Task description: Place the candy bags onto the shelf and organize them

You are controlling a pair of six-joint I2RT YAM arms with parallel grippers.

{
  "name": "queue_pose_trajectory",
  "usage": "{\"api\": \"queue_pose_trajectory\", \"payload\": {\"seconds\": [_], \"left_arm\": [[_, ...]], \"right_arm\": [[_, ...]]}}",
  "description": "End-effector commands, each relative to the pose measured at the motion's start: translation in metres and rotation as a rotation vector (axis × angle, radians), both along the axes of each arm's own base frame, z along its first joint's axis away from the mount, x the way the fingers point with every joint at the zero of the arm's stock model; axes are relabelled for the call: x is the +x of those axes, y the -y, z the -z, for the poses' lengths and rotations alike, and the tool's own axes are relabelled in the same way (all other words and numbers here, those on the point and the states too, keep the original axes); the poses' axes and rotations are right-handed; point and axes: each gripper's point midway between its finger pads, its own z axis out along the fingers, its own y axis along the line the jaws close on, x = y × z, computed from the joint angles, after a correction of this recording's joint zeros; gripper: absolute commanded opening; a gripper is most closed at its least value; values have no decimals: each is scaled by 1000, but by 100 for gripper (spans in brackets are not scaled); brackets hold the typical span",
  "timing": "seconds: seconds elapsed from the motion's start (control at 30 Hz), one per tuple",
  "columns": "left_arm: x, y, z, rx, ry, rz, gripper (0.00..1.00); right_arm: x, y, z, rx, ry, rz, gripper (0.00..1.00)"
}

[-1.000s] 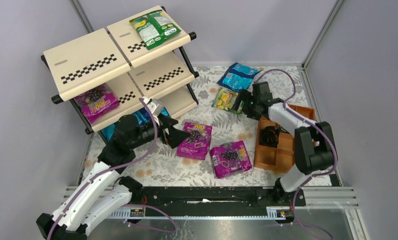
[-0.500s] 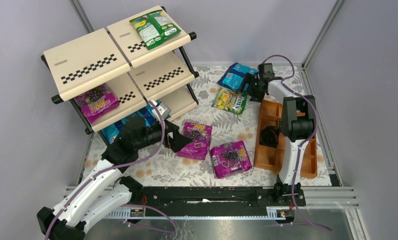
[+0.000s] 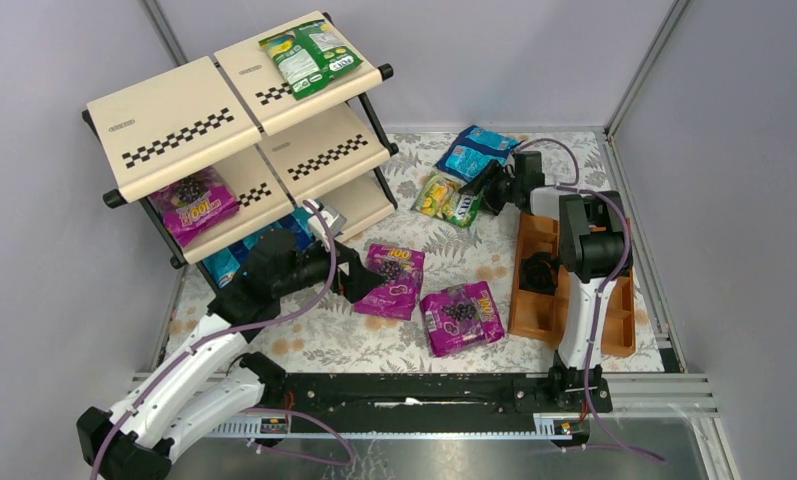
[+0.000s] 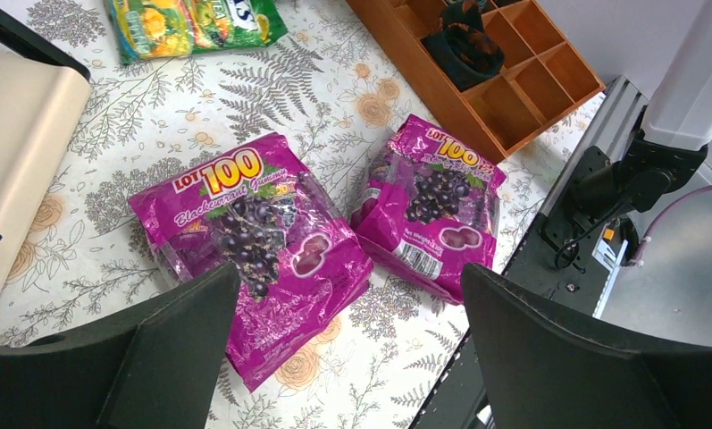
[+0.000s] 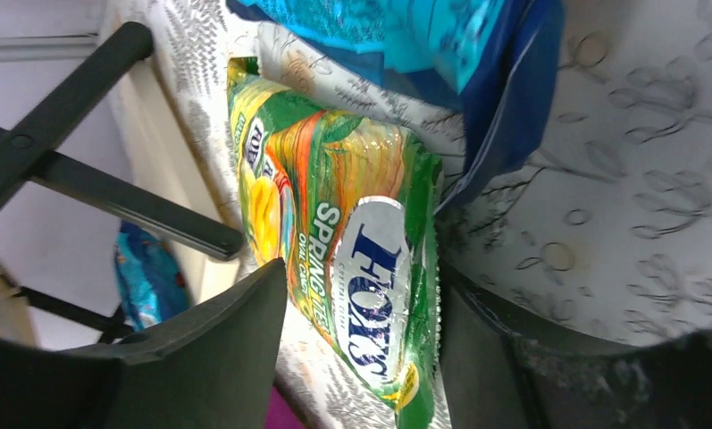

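Note:
The shelf (image 3: 189, 120) stands at the back left, with a green FOX'S bag (image 3: 309, 57) on its top tier, a magenta bag (image 3: 192, 205) on the middle tier and blue bags (image 3: 274, 235) at the bottom. Two magenta bags (image 3: 392, 280) (image 3: 462, 316) lie on the floral mat; both show in the left wrist view (image 4: 245, 241) (image 4: 432, 206). My left gripper (image 3: 359, 275) (image 4: 352, 357) is open and empty, just short of the nearer magenta bag. My right gripper (image 3: 494, 188) (image 5: 361, 357) is open, its fingers straddling the end of a green-yellow FOX'S bag (image 3: 452, 198) (image 5: 352, 268). A blue bag (image 3: 476, 152) lies beside it.
An orange-brown compartment tray (image 3: 554, 310) (image 4: 513, 98) with a black coiled item (image 3: 539, 272) (image 4: 464, 40) lies at the right, under the right arm. The black rail (image 3: 414, 395) runs along the near edge. Grey walls close in the back and sides.
My right arm moved a little farther back and came down at the green-yellow FOX'S bag, which shifted slightly left. My left gripper edged toward the nearer magenta bag.

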Motion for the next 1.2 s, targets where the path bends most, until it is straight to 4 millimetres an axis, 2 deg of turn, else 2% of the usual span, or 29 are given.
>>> {"api": "queue_pose_trajectory", "payload": {"seconds": [0.0, 0.13, 0.23, 0.5, 0.63, 0.8, 0.87, 1.03, 1.17], "left_arm": [[6, 1, -13, -4, 49, -8, 99], [7, 0, -12, 0, 49, -12, 99], [8, 0, -11, 4, 48, -18, 99], [7, 1, -11, 8, 45, -3, 99], [7, 3, -8, 14, 30, 5, 99], [3, 15, -10, -10, 3, 71, 97], [2, 25, -17, -45, -13, 116, 93], [8, 63, -29, -1, -21, 148, 94], [26, 102, -9, 171, -39, 132, 95]], "right_arm": [[-7, -34, 12, 102, -8, 66, 61], [-3, -49, 18, 96, 34, 85, 52], [-4, -54, 14, 131, 67, 71, 35], [-21, -51, -29, 99, 144, 9, 3], [-43, -50, -49, 100, 146, -23, 1], [-73, -52, -65, 180, 95, -22, 0], [-83, -54, -69, 223, 63, -18, 0], [-99, -56, -79, 276, 5, -10, 0], [-110, -51, -78, 260, -51, 23, 1]]}}
